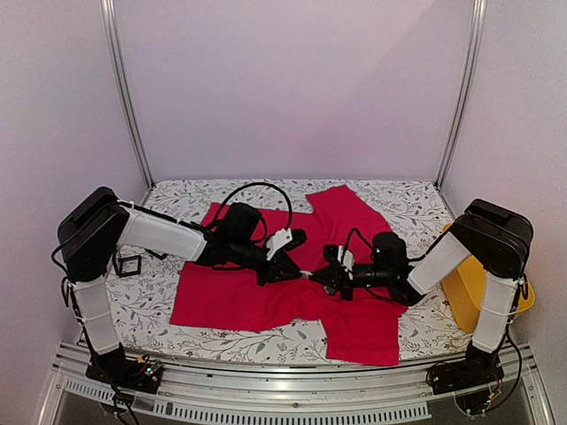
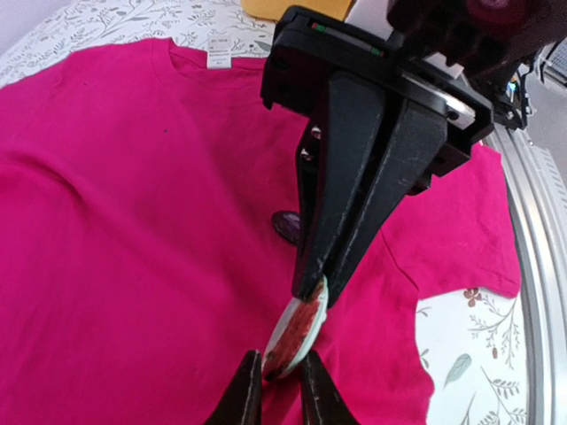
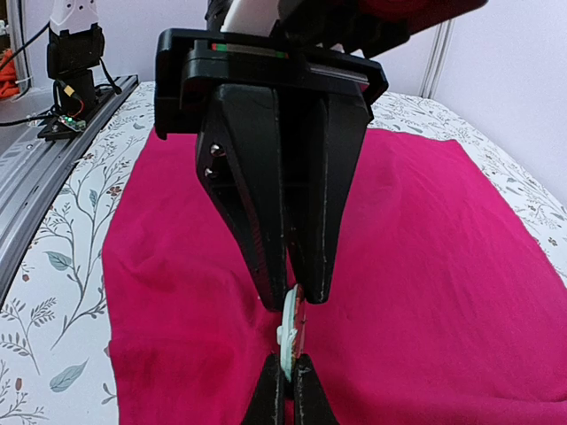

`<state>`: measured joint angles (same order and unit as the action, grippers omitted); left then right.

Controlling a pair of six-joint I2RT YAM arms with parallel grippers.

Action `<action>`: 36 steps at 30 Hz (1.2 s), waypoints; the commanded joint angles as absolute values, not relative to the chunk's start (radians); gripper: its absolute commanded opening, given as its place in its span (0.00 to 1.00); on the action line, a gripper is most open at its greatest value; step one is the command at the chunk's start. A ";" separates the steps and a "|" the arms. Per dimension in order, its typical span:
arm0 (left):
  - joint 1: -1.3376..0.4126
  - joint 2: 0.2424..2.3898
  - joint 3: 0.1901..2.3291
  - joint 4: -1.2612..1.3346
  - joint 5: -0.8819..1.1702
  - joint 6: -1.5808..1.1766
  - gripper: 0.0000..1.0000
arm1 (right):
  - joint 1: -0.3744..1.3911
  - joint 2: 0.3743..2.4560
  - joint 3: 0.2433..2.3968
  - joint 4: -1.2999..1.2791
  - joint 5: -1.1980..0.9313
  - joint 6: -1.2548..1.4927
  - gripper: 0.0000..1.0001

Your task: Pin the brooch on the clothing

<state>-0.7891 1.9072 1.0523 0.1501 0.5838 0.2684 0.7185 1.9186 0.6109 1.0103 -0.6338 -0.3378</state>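
The brooch [image 2: 297,332] is a small round disc with a red face and a pale green rim. It is held upright just above the red T-shirt [image 1: 230,292], between both grippers. My left gripper [image 2: 278,356] has its fingers around the brooch's near end. My right gripper [image 3: 288,359] is clamped on the opposite edge, and edge-on the brooch [image 3: 291,328] looks thin. In the top view the two grippers meet over the middle of the shirt, left [image 1: 297,270] and right [image 1: 317,277]. The shirt's white neck label [image 2: 220,58] lies at the far side.
A floral tablecloth [image 1: 390,204] covers the table. A yellow object [image 1: 469,292] lies at the right edge. A small black frame [image 1: 128,264] sits by the left arm. A small dark purple thing [image 2: 285,226] lies on the shirt under the right gripper.
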 commanded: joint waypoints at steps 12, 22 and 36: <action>-0.811 1.907 1.073 0.140 0.597 0.276 0.00 | 0.723 1.875 0.632 0.995 -0.654 -0.345 0.05; -0.791 1.859 1.034 0.175 0.615 0.213 0.00 | 0.725 1.836 0.556 0.961 -0.610 -0.377 0.40; -0.792 1.808 1.046 0.143 0.746 0.206 0.00 | 0.723 1.965 0.614 0.953 -0.555 -0.341 0.01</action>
<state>-0.7963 1.8591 1.0367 0.1490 0.6456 0.2127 0.7254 1.9362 0.5987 0.9585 -0.5842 -0.3550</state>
